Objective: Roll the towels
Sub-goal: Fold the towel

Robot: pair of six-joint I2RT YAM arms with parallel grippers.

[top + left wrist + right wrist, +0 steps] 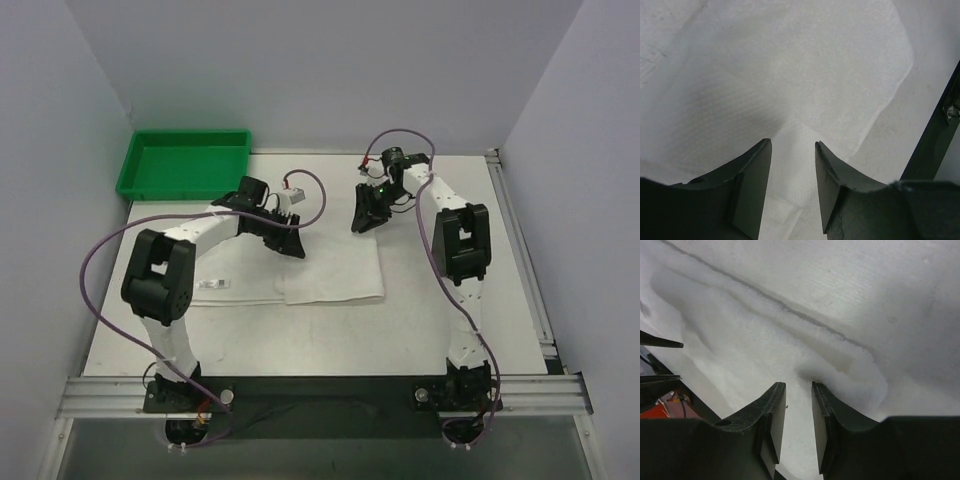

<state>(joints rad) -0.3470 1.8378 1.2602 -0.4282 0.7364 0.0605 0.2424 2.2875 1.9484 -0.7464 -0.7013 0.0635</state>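
Rolling looks barely begun: the towel [330,272] lies mostly flat, its edge bunched at the tips. The left gripper [792,145] stands apart with cloth between. The right gripper [799,385] is nearly together at a ridge. Whether either grips, I cannot tell. Next, both should turn that edge over evenly.

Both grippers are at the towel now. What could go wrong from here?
The right gripper sits at a thick raised fold of the towel; it may catch only the top layer. The left gripper stands over a flatter, thinner edge, so the two ends could lift unevenly and the roll come out skewed.
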